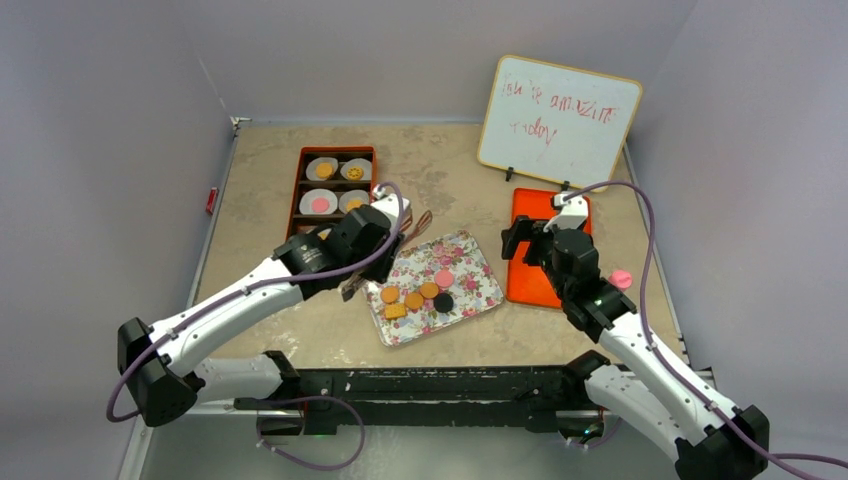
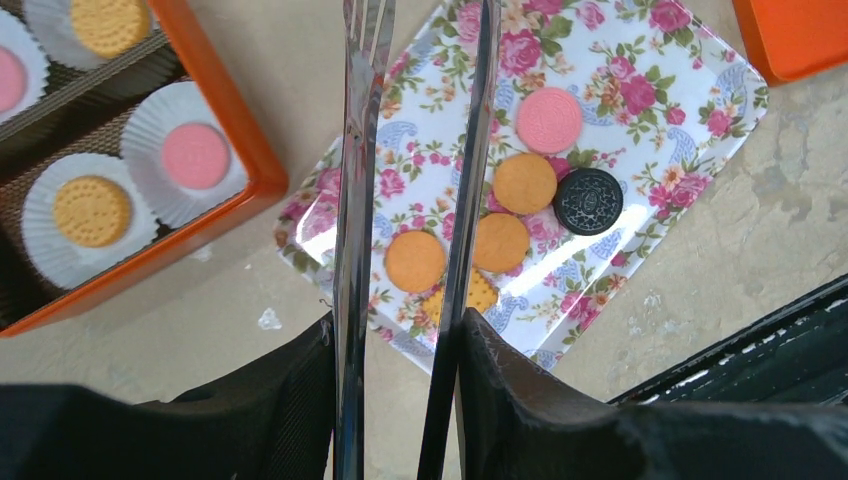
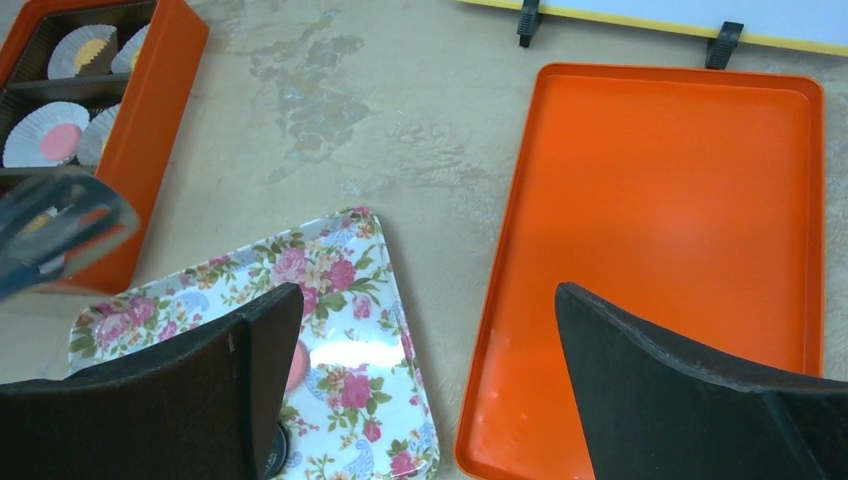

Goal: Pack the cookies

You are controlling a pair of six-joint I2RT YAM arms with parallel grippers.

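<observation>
Several cookies lie on the floral tray (image 1: pixel 470 265): a pink one (image 2: pixel 548 119), three orange-tan ones (image 2: pixel 415 261), a dark one (image 2: pixel 588 201) and a square tan one (image 2: pixel 480 293). More cookies sit in white paper cups in the orange box (image 1: pixel 300 190), among them a pink one (image 2: pixel 195 155) and a tan one (image 2: pixel 91 211). My left gripper (image 1: pixel 380 240) (image 2: pixel 397 330) is shut on metal tongs (image 2: pixel 355 200), held above the tray's left edge; the tong blades stand apart and hold nothing. My right gripper (image 1: pixel 525 240) (image 3: pixel 428 300) is open and empty, above the gap between the tray (image 3: pixel 340 260) and the orange lid.
A flat orange lid (image 1: pixel 525 285) (image 3: pixel 680 200) lies right of the tray. A whiteboard (image 1: pixel 558 120) stands at the back right. A small pink round thing (image 1: pixel 621 278) sits right of the lid. A black rail (image 1: pixel 440 385) runs along the near edge.
</observation>
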